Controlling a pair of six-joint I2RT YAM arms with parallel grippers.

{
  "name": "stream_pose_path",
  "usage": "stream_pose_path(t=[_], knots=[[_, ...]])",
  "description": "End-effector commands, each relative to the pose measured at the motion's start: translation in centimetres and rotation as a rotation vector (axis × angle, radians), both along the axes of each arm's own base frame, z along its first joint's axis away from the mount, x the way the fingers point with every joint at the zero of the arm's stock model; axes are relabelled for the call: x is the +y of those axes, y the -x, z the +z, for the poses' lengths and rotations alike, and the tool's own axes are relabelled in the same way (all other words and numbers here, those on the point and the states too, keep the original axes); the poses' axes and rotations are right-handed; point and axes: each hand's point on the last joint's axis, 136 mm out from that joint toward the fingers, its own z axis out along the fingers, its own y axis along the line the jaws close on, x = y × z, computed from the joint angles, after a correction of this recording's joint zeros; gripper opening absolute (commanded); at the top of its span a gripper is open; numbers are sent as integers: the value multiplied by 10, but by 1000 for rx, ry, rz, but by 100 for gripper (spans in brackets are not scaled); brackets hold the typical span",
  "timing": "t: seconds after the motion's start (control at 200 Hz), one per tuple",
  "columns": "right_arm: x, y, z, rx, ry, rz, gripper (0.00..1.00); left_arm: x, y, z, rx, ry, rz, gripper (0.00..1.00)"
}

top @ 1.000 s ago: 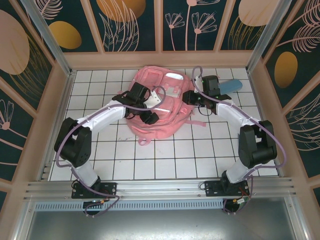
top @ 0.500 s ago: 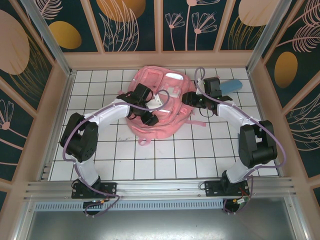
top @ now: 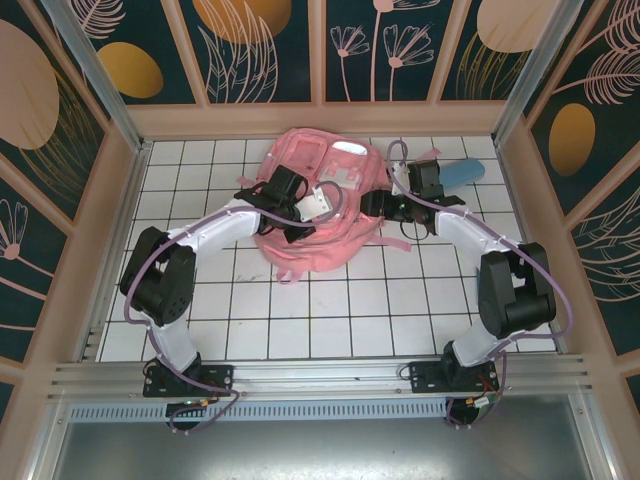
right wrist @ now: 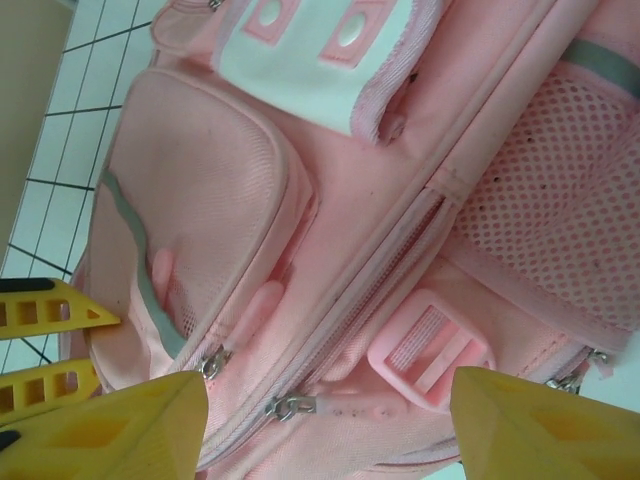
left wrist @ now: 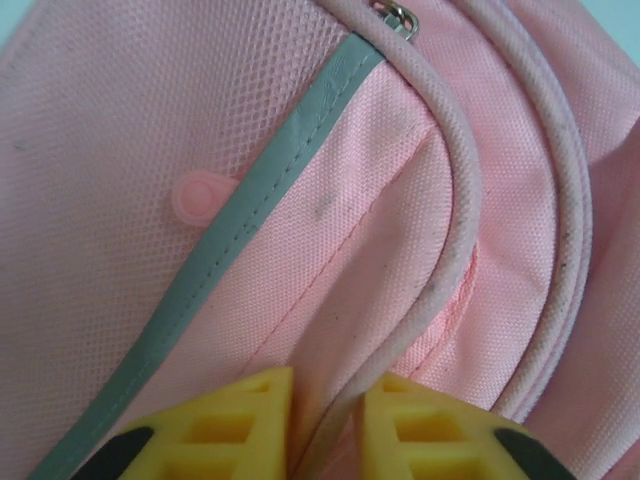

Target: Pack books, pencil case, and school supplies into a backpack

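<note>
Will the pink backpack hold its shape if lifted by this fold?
Probably floppy: the soft pink fabric backpack lies slumped and creased. Pinched at one fold by the left gripper, it would likely sag, not rise whole. It looks textured enough not to slip.

Showed matt woven pink cloth on the backpack, open mesh left of its smooth grey strip, a shiny metal zip pull above that strip.
</note>
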Motion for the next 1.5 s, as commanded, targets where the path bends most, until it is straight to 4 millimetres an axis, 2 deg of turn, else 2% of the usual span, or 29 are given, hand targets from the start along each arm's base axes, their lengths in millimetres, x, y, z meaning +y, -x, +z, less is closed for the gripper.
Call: stream_pose_path(t=[0.0, 0.135, 0.175, 0.195, 0.31, 0.576, 0.696, 0.876, 0.931, 1.006, 1.111, 1.221, 1.426, 1.496], knots=[[4, 5, 12, -46, -6, 53, 69, 1, -21, 39, -162, 30, 9, 13], [9, 3, 14, -76, 5, 111, 71, 4, -23, 52, -210, 20, 2, 4], [12, 3, 14, -86, 6, 139, 71, 6, -24, 49, -217, 10, 8, 4], [13, 3, 13, -90, 7, 154, 71, 9, -24, 62, -248, 20, 15, 3], [23, 5, 12, -121, -6, 248, 69, 15, -25, 71, -283, 31, 36, 2], [39, 9, -2, -131, -25, 390, 64, 16, -25, 72, -290, 56, 48, 0], [45, 16, -7, -121, -40, 448, 54, 16, -26, 73, -292, 58, 53, 0], [48, 24, -13, -124, -41, 488, 53, 16, -27, 74, -295, 57, 53, 0], [48, 25, -15, -117, -39, 492, 48, 15, -26, 75, -295, 58, 52, 0], [48, 26, -18, -107, -24, 488, 35, 15, -27, 76, -299, 60, 55, 0], [47, 28, -19, -107, -9, 479, 28, 15, -27, 75, -298, 58, 55, 0], [46, 30, -17, -115, -5, 463, 27, 15, -28, 73, -298, 56, 53, 0], [45, 32, -20, -112, 48, 436, 8, 15, -30, 74, -306, 60, 60, 0], [48, 36, -18, -111, 45, 435, 6, 14, -31, 76, -307, 67, 66, 0]])
